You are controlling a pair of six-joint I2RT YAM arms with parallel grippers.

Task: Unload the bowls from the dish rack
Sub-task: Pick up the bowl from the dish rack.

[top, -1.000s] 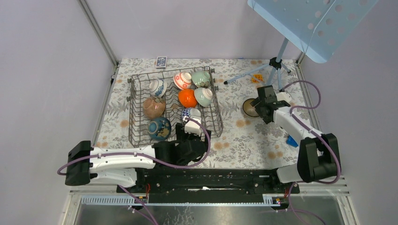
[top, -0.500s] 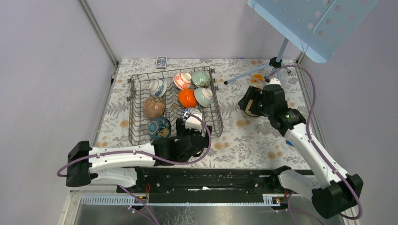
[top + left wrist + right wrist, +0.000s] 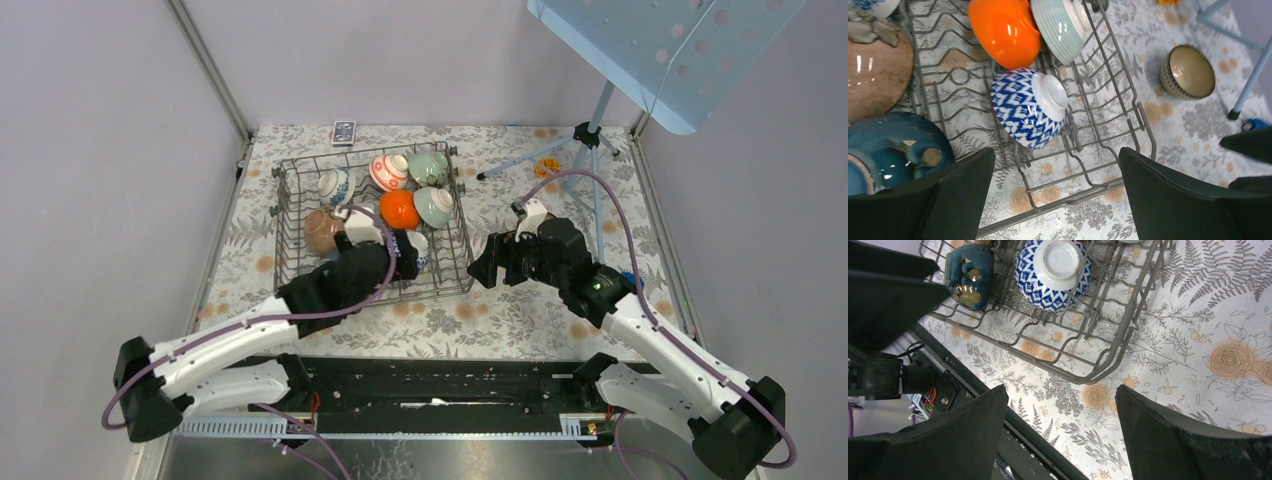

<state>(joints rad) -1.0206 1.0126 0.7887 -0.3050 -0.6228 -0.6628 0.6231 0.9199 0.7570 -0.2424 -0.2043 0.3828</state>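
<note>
The dish rack (image 3: 450, 268) sits left of centre on the floral counter (image 3: 470, 325), with an orange bowl (image 3: 399, 209) among its tines. The left claw (image 3: 1056, 155), spread wide, hovers over the blue-and-white zigzag bowl (image 3: 1028, 107) lying on its side near the rack's near right corner. The right claw (image 3: 1062, 390), also spread and holding nothing, hangs above that corner. Further right, a tan bowl (image 3: 1188, 71) stands upright on the counter.

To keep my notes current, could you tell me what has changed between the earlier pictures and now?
The left tool moved forward over the dish rack, open above the blue-and-white bowl. The right tool, open and empty, swung left from the tan bowl toward the rack. Nothing was grasped; bowls stayed put.
</note>
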